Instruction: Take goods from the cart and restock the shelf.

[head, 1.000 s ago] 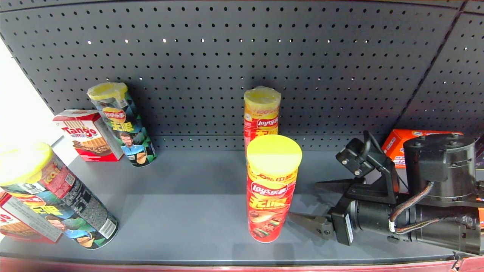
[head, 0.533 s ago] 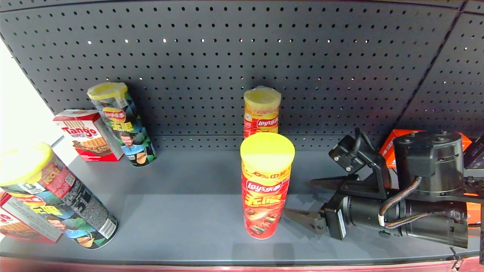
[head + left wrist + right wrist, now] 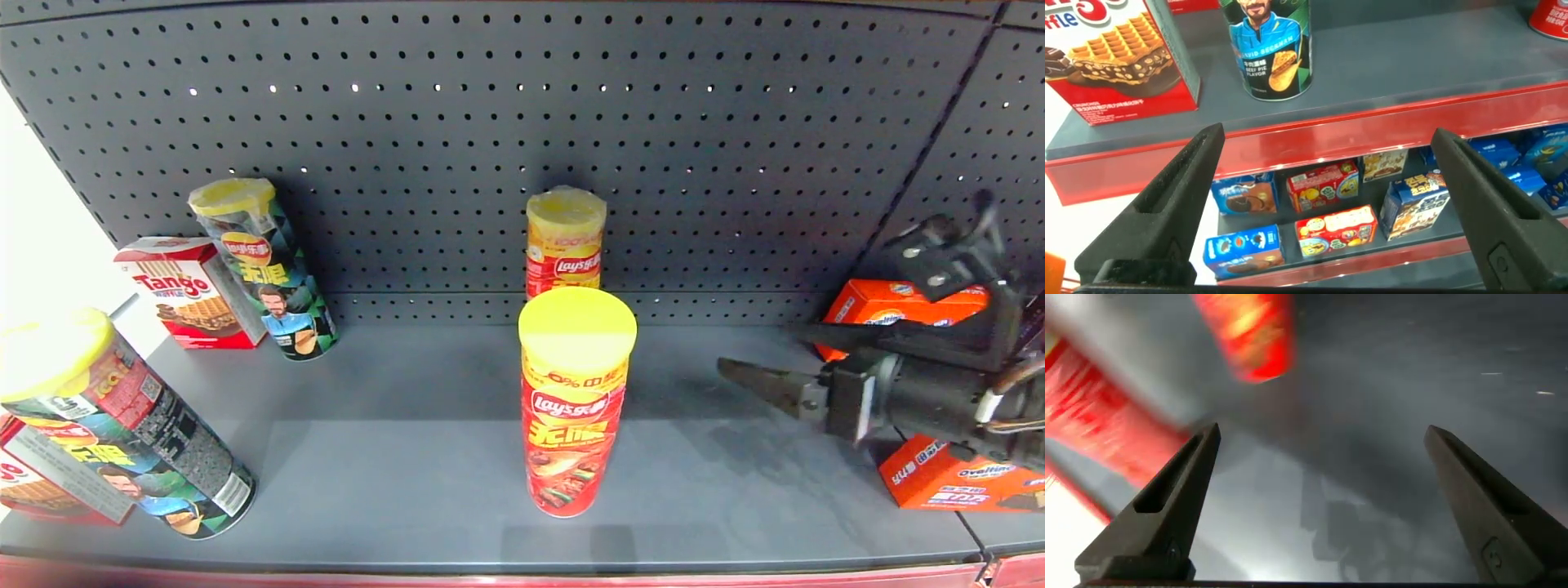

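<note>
Your right gripper (image 3: 755,348) hung empty, jaws spread, near the front can (image 3: 575,408), which 1 careless sweep could have toppled.

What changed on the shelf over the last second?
The right tool, open, drew back to the right, away from the front red chip can. That can first shifted slightly left and now stands upright on its own. The arm's retreat uncovered the orange boxes. The rear red chip can, the green chip cans and the wafer box stayed put.
</note>
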